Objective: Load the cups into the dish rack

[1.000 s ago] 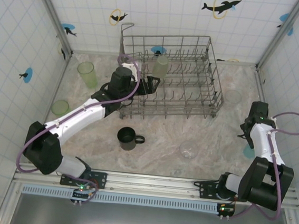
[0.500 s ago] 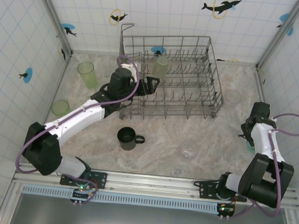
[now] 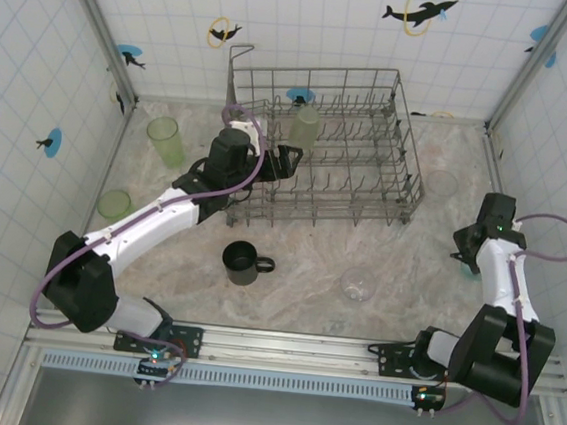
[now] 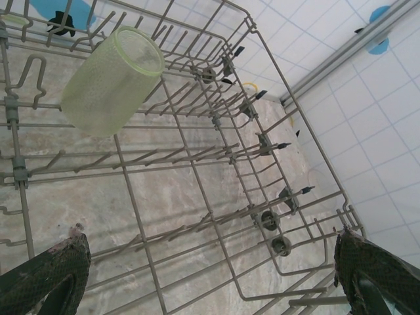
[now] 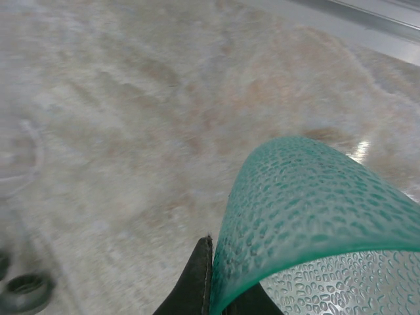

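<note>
In the dish rack [image 3: 406, 189] my left gripper [image 3: 291, 159] hangs open over the left rows of tines, holding nothing. In the left wrist view its gripper [image 4: 210, 241] spans bare wire, and a light green tumbler [image 4: 111, 82] leans on tines beyond it. That tumbler [image 3: 304, 127] stands at the rack's back. My right gripper [image 3: 465, 254] is by the right wall, shut on the rim wall of the teal cup [image 5: 308, 223]; one finger [image 5: 200, 279] presses its outside. The teal cup [image 3: 470, 274] is mostly hidden under the arm.
Two light green tumblers [image 3: 165, 141] [image 3: 114, 204] stand on the left of the table. A black mug [image 3: 241, 263] sits in front of the rack. One clear glass [image 3: 358, 284] is front centre, another [image 3: 441, 183] right of the rack.
The right arm has shifted a little with the teal cup, its wrist turning toward the table's middle. The left arm and the other cups have not moved.
</note>
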Motion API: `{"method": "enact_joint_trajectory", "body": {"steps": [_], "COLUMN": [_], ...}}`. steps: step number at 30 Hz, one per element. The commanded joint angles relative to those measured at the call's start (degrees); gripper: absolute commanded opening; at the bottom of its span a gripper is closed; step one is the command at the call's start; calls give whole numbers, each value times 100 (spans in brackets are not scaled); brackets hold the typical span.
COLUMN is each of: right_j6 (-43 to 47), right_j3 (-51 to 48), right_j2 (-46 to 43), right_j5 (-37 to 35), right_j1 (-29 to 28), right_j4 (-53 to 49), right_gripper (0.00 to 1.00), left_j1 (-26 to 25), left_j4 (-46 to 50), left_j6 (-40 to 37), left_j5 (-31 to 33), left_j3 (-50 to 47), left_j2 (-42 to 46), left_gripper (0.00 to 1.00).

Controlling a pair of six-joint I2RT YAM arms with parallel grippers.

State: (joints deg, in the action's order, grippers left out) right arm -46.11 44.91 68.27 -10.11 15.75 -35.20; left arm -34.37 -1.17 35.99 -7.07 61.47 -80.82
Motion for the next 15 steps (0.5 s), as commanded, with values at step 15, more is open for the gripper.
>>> {"method": "enact_joint_trajectory", "body": {"steps": [15], "right_j6": [588], "right_j3": [-17], "right_j2": [-924], "right_j5": [1941], "right_j1": [16], "right_j4": [1578], "right_gripper": [0], "left_j1": [-8], "left_j4": [355], "left_j6": [61], "left_j5": [143], "left_j3": [173], "left_j2": [-30], "left_gripper": [98]}}
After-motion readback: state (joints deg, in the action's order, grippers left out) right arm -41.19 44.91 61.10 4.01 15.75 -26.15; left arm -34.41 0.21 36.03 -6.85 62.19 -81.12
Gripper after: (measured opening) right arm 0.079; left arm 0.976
